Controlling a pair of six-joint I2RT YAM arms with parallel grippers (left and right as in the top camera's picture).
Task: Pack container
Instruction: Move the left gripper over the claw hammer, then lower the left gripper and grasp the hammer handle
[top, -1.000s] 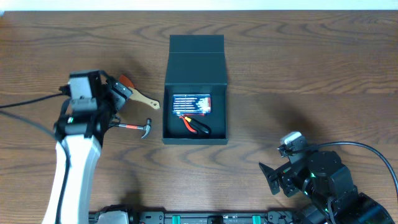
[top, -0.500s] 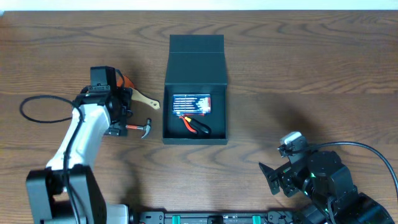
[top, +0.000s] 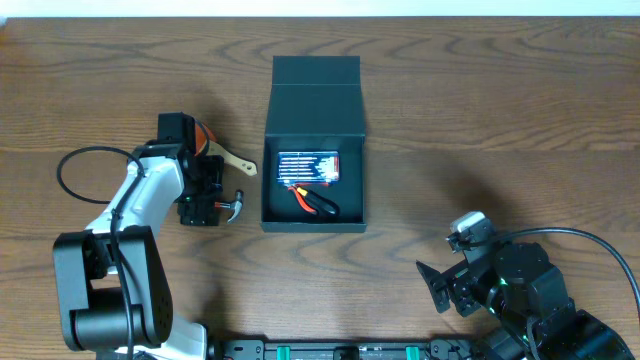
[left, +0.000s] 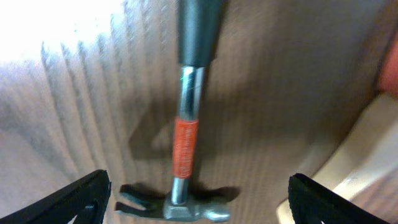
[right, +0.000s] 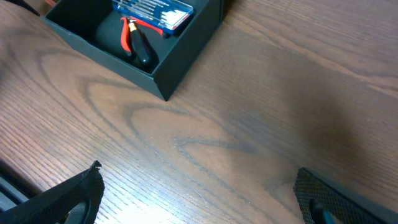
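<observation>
Overhead: you've got the container mid-table, lid flap open at the back, w/ a blue bit case and red pliers inside. L gripper sits over the hammer just left of the container; R gripper is well apart, near the front edge. L wrist: fingers spread wide either side of the hammer head, clear of it. R wrist: fingers spread over the table, container at upper left.

container | square, matte black-green | lid flap open, laid back | mid-table, upright
</observation>
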